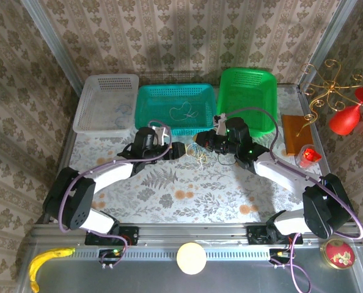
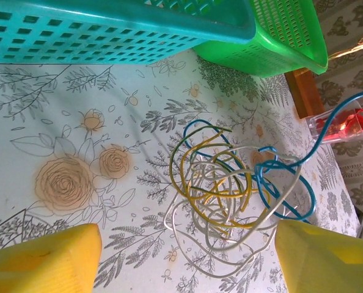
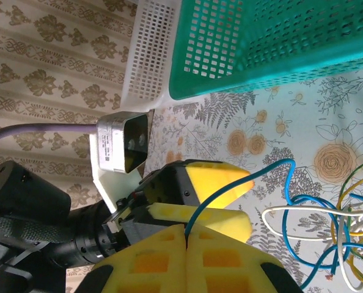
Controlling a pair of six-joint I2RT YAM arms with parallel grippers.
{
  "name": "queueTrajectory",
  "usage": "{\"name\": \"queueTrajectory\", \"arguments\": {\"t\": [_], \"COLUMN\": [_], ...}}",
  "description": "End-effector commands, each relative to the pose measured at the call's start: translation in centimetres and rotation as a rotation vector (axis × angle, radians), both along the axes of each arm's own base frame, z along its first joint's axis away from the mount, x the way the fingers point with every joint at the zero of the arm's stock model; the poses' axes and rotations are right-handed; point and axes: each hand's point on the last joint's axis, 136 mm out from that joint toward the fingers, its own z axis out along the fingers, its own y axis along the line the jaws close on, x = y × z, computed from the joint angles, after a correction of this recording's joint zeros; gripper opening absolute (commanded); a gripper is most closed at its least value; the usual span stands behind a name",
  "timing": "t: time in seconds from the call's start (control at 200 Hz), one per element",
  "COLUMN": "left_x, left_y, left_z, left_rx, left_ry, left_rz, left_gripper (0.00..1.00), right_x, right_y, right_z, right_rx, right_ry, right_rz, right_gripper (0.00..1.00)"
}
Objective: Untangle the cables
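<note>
Right gripper (image 3: 186, 233) tight on the blue cable (image 3: 250, 175); left gripper (image 2: 187, 244) agape, the tangled cables (image 2: 221, 196) between its fingers (image 2: 47, 262).

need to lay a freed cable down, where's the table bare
Bare table between left arm and right arm, nearer than the cables; another between white basket and left arm. Crowded by the teal basket, where left claw and right claw meet those cables.

Your cables (image 2: 221, 194) were blue, white and yellow; the tablecloth (image 2: 35, 97) bore grey ferns and tan roses; you had a teal basket (image 2: 108, 33), a green basket (image 2: 285, 30) and a white basket (image 3: 151, 55).
</note>
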Motion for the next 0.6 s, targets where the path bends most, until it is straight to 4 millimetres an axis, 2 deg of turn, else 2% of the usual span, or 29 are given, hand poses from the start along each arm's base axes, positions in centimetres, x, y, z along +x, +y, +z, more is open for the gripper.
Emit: {"name": "queueTrajectory", "arguments": {"t": [0.0,0.255,0.33,0.415,0.5,0.595], "left_x": [1.0,0.9,0.9,1.0,1.1,1.2], "left_y": [-1.5,-2.8,-3.0,-3.3,-3.5,-3.6], "left_z": [2.1,1.4,1.1,0.7,0.2,-0.4], "left_rx": [-0.037,-0.039,-0.039,-0.041,-0.039,-0.032], "left_ry": [-0.082,-0.071,-0.068,-0.062,-0.057,-0.050], "left_rz": [-0.037,-0.068,-0.072,-0.078,-0.084,-0.088], "left_gripper": [0.75,0.75,0.70,0.60,0.45,0.22], "right_x": [-0.1,-0.1,-0.2,-0.3,-0.4,-0.6], "right_y": [0.2,0.2,0.3,0.3,0.4,0.4], "right_z": [1.5,1.3,1.4,1.8,2.5,3.8], "right_rx": [0.038,0.041,0.047,0.058,0.076,0.110], "right_ry": [-0.024,-0.019,-0.020,-0.024,-0.031,-0.047], "right_rz": [0.015,0.016,0.020,0.024,0.031,0.040], "right_gripper": [0.00,0.00,0.00,0.00,0.00,0.00]}}
